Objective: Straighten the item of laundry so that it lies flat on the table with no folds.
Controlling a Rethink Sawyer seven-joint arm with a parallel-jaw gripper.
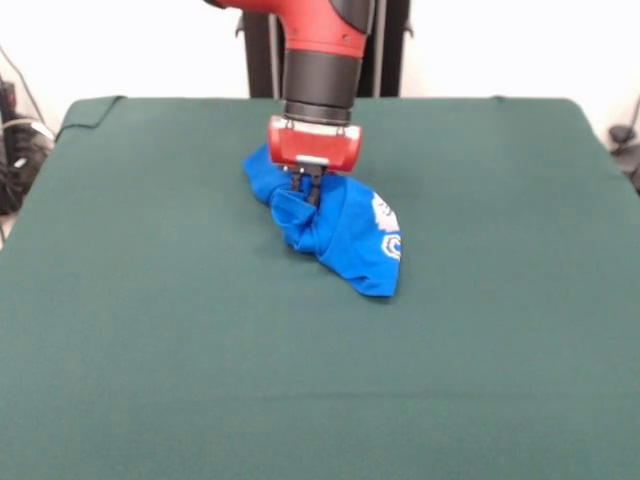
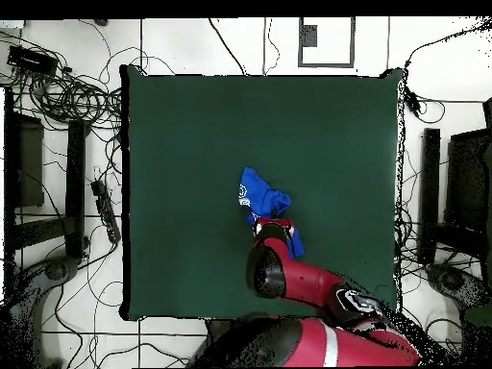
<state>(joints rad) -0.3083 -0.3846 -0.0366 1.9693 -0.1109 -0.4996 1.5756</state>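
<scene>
1. Front view: the red and black Sawyer arm comes down from 12 o'clock, and its red-bodied gripper has its dark fingers pinched together on a raised fold of the small bright blue soft fabric garment.
2. Front view: the garment lies bunched and creased on the large dark green felt-like table, a little toward 12 o'clock of the table's middle. White printed marks sit at its 3 o'clock edge.
3. Overhead view: the blue garment sits near the table centre, with the arm reaching in from 5 o'clock and covering its 6 o'clock end. The gripper's fingers are hidden here.
</scene>
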